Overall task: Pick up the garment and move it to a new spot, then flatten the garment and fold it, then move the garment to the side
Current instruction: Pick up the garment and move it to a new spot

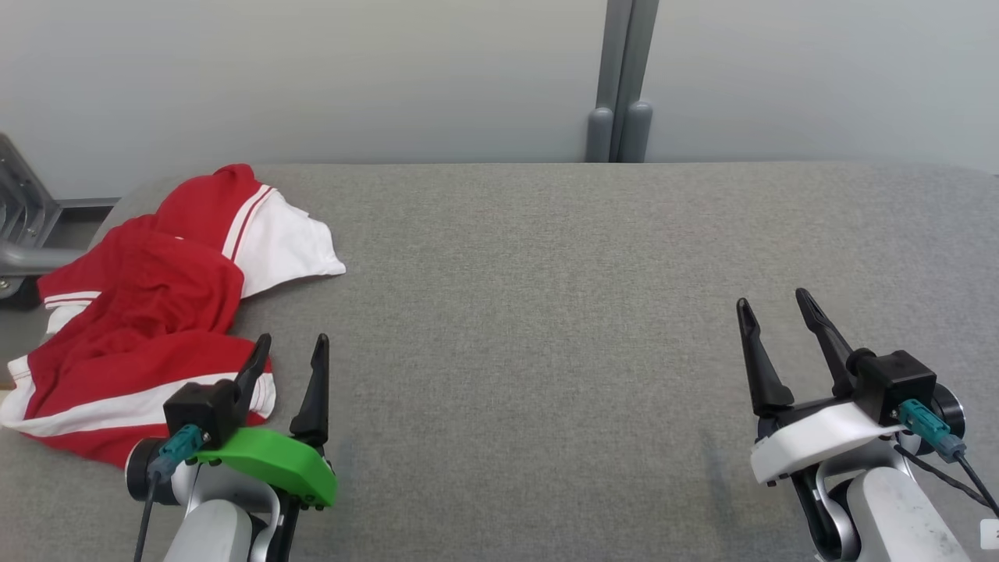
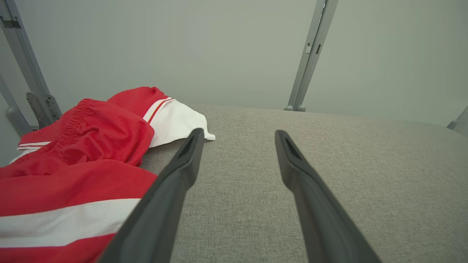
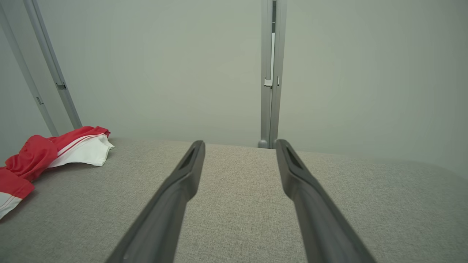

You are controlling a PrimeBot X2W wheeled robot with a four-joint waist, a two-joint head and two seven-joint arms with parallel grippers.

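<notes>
Landmark: garment [image 1: 148, 312], heaped on the table [image 1: 546, 312] toward its left end. At the garment's near-right corner, one finger across its hem in the head view, contact not clear: left gripper [image 1: 293, 339], above the table. Far right of the garment, well apart from it, toward the table's near side: right gripper [image 1: 773, 298]. Behind and to the right of the garment, past the table's far edge: upright post [image 1: 620, 78] against the wall [image 1: 312, 70]. Left of the garment, off the table: frame [image 1: 23, 211]
</notes>
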